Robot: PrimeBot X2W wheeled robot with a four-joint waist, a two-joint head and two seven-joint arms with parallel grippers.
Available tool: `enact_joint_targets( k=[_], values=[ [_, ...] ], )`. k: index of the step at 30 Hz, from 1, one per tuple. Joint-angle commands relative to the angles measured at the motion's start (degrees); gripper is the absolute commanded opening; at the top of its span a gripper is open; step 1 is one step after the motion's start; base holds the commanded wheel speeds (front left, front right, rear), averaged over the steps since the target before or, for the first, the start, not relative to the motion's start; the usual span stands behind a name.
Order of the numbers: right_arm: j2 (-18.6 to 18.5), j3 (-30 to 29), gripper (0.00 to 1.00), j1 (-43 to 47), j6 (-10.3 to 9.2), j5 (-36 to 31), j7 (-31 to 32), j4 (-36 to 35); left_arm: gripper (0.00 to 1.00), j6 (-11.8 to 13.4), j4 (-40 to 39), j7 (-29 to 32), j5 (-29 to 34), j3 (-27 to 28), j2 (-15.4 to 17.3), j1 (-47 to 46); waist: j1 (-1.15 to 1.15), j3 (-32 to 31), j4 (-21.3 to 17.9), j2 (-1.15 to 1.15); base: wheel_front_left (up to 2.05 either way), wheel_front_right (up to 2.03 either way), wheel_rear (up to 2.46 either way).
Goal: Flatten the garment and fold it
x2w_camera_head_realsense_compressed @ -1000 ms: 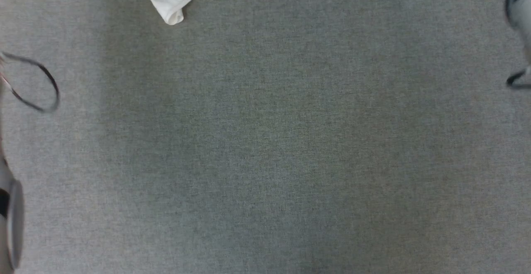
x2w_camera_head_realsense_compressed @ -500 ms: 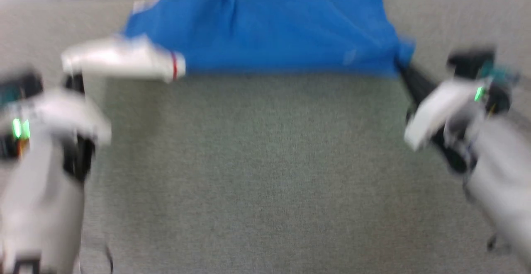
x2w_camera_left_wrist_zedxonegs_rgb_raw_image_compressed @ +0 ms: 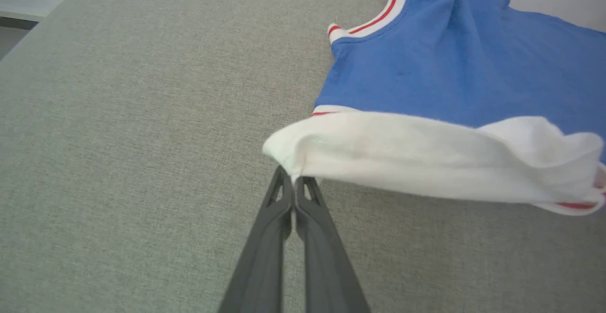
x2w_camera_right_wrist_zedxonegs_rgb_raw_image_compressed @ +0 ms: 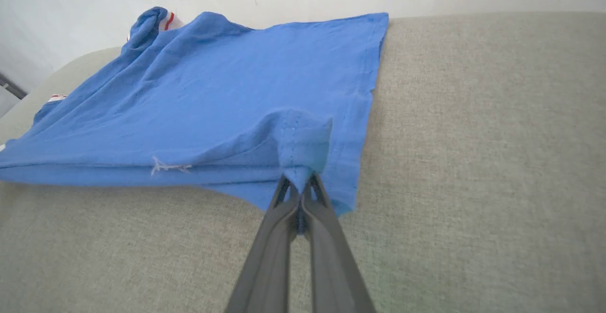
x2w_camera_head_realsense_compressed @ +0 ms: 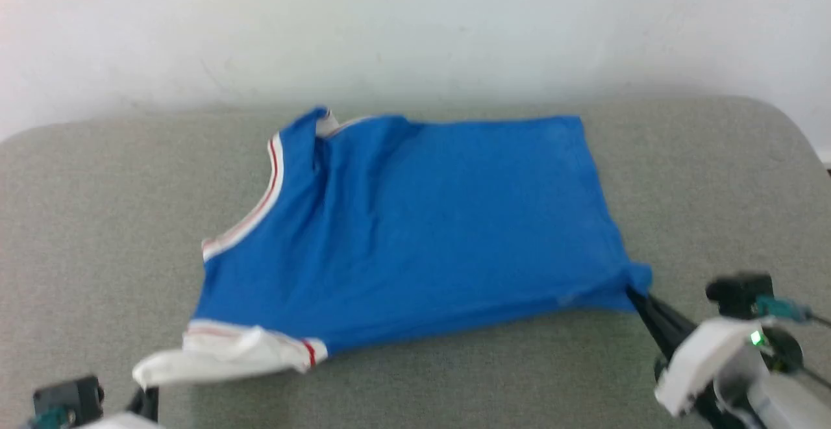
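Observation:
The garment (x2w_camera_head_realsense_compressed: 422, 221), a royal-blue shirt with white sleeves and red-and-white trim, lies spread on the grey table (x2w_camera_head_realsense_compressed: 97, 221). My left gripper (x2w_camera_left_wrist_zedxonegs_rgb_raw_image_compressed: 292, 180) is shut on the tip of the white sleeve (x2w_camera_left_wrist_zedxonegs_rgb_raw_image_compressed: 426, 161) at the shirt's near left corner (x2w_camera_head_realsense_compressed: 214, 354). My right gripper (x2w_camera_right_wrist_zedxonegs_rgb_raw_image_compressed: 299, 183) is shut on the blue hem corner (x2w_camera_right_wrist_zedxonegs_rgb_raw_image_compressed: 303, 142), seen at the near right (x2w_camera_head_realsense_compressed: 633, 289) in the head view. That corner is lifted a little and pulled toward me. A small tangle of white thread (x2w_camera_right_wrist_zedxonegs_rgb_raw_image_compressed: 165, 166) shows near the front fold.
A pale wall (x2w_camera_head_realsense_compressed: 415, 26) rises behind the table's far edge. Bare grey table surface (x2w_camera_head_realsense_compressed: 454, 383) lies between the shirt and me, and to both sides. The table's corners are rounded.
The head camera has tilted up from bare table to the whole shirt and the wall. Both grippers stay shut on the shirt's near corners.

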Motion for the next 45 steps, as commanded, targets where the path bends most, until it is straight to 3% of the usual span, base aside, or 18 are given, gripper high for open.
enact_joint_targets(
  k=[1,8,13,18,22,29,39,42,43,44,45],
  values=[
    [-0.36,-1.59,0.00,1.82,-0.14,-0.63,0.21,-0.41,0.00,1.52,-1.68,0.89,0.42,0.69,1.07,1.68,0.02,-1.88,0.52,0.01,0.00,0.00,0.00],
    [3.46,-15.24,0.00,16.45,-0.14,-6.70,5.00,-7.99,0.00,7.56,-15.80,9.03,-0.78,2.21,2.86,14.62,0.02,-2.85,1.16,0.01,0.00,0.00,0.00],
    [7.99,-25.20,0.00,25.87,-0.14,-12.20,10.38,-17.28,0.00,9.31,-22.02,11.73,-1.63,4.93,4.89,18.14,0.02,-2.47,2.08,0.01,0.00,0.00,0.00],
    [12.35,-29.99,0.00,26.99,-0.14,-17.16,16.28,-25.61,0.00,6.51,-22.44,11.21,-1.89,5.00,6.81,11.33,0.02,-0.55,2.10,0.01,0.00,0.00,0.00],
    [13.93,-29.78,0.00,22.26,-0.14,-19.90,19.69,-26.89,0.00,3.29,-17.91,10.51,-1.64,1.73,6.41,1.56,0.02,1.79,1.25,0.01,0.00,0.00,0.00],
    [13.98,-27.02,0.00,12.56,-0.14,-21.07,21.60,-21.64,0.00,-1.28,-6.20,9.00,-1.77,-2.72,3.57,-13.27,0.02,6.28,0.06,0.01,0.00,0.00,0.00],
    [13.48,-24.03,0.00,3.10,-0.14,-20.90,18.39,-9.28,0.00,-6.21,8.44,5.22,-2.88,-5.94,-1.24,-24.42,0.02,10.32,-0.39,0.01,0.00,0.00,0.00],
    [13.51,-22.69,0.46,1.73,-0.14,-20.59,16.98,-5.80,0.00,-7.65,13.17,5.32,-4.16,-6.59,-2.60,-26.00,0.02,10.33,-0.36,0.01,0.00,0.00,0.00],
    [13.39,-22.10,0.81,1.43,-0.14,-20.52,16.63,-4.80,0.29,-8.13,14.58,5.13,-4.68,-6.52,-2.98,-26.45,0.02,10.20,-0.38,0.01,0.00,0.00,0.00],
    [13.28,-21.61,1.00,1.14,-0.14,-20.35,15.93,-4.14,0.57,-8.55,15.95,4.99,-5.17,-6.42,-3.25,-26.78,0.02,10.01,-0.42,0.01,0.00,0.00,0.00],
    [13.07,-20.92,1.00,0.98,-0.14,-20.34,15.23,-3.70,0.98,-9.06,17.20,4.78,-5.44,-6.37,-3.27,-27.02,0.02,9.63,-0.54,0.01,0.00,0.00,0.00]
  ],
)
